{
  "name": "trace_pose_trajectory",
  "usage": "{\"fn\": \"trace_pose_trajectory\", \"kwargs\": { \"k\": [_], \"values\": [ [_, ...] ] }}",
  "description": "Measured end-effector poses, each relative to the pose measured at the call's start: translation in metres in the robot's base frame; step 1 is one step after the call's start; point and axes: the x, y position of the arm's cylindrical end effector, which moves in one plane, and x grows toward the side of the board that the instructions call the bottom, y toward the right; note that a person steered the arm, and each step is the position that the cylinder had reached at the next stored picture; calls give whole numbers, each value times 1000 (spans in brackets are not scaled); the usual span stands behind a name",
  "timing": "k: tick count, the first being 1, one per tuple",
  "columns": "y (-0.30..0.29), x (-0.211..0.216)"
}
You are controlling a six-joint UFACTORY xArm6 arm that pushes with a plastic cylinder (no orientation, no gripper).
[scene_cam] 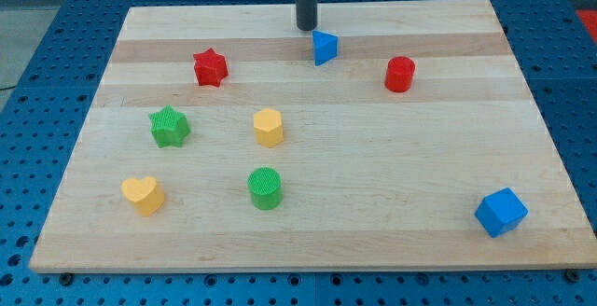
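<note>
Near the view's top edge of the table, you see my tip planted just above and left of the blue triangular block, close beside it, though contact cannot be told; the hand above this rod is out of view. Left sits the red star, right the red cylinder. Lower lie the green star, yellow hexagonal block, yellow heart, green cylinder and, bottom right, the blue cube.

Layout about my tip
Blue triangular block just below-right; red cylinder further right; red star left.
</note>
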Motion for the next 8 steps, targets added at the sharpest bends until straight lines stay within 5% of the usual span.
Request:
{"fn": "trace_pose_trajectory", "kwargs": {
  "k": [5,8],
  "values": [
    [14,119],
    [83,196]
  ]
}}
